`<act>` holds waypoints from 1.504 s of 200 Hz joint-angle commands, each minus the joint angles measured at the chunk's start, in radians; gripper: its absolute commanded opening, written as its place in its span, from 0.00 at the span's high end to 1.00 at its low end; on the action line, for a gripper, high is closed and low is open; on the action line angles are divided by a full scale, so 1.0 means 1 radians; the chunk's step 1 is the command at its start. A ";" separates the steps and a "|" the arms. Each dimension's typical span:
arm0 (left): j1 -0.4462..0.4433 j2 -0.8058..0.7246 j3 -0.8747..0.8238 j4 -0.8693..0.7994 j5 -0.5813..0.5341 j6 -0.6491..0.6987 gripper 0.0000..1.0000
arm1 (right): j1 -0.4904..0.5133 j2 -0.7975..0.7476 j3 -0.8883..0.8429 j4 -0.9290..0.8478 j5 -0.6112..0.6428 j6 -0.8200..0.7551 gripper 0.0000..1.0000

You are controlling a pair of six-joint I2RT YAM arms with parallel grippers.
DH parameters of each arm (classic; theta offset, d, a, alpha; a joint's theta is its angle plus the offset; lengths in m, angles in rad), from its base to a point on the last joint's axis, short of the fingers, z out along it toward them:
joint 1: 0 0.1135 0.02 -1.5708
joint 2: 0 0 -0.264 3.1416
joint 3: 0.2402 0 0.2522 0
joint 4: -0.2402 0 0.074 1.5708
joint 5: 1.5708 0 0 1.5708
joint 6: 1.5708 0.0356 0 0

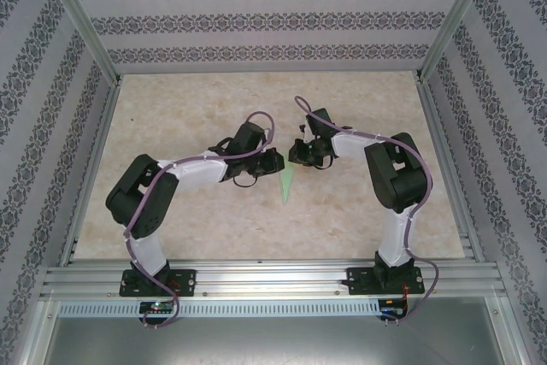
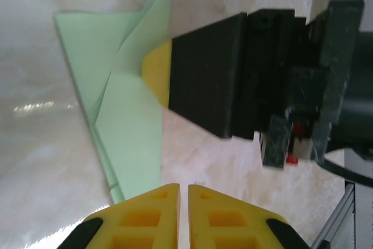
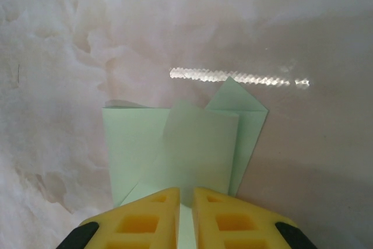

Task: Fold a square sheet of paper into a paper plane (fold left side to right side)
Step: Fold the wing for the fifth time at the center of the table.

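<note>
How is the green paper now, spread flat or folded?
Folded: the green paper lies in overlapping layers with slanted flaps, a narrow wedge from above.

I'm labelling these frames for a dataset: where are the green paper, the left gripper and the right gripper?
green paper (image 3: 198,150), right wrist view, on the middle of its top flap.
left gripper (image 2: 183,187), left wrist view, midway between its yellow fingertips.
right gripper (image 3: 186,190), right wrist view, midway between its yellow fingertips.
</note>
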 commanded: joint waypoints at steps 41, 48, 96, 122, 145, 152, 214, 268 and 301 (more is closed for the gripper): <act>0.005 0.138 0.047 0.049 0.050 -0.011 0.86 | 0.021 0.017 -0.030 -0.050 0.011 0.023 0.84; 0.004 0.147 0.045 0.068 0.057 -0.020 0.86 | 0.021 0.018 -0.029 -0.053 0.011 0.022 0.84; -0.002 0.153 0.052 0.081 0.061 -0.024 0.86 | 0.021 0.023 -0.029 -0.053 0.013 0.020 0.84; -0.013 0.162 0.057 0.075 0.061 -0.022 0.85 | 0.025 0.023 -0.028 -0.054 0.013 0.023 0.84; -0.024 0.174 0.070 0.050 0.043 -0.005 0.84 | 0.024 0.027 -0.027 -0.056 0.011 0.023 0.84; -0.028 0.179 0.077 0.029 0.030 0.006 0.84 | 0.024 0.026 -0.025 -0.056 0.010 0.022 0.84; -0.070 0.234 0.065 -0.172 -0.118 0.068 0.87 | 0.023 0.015 0.016 -0.092 0.030 0.007 0.84; -0.083 0.248 0.003 -0.158 -0.137 0.054 0.88 | 0.000 0.028 0.055 -0.103 0.024 0.001 0.87; -0.086 0.255 -0.009 -0.157 -0.138 0.052 0.88 | -0.015 0.059 0.091 -0.123 0.032 -0.015 0.87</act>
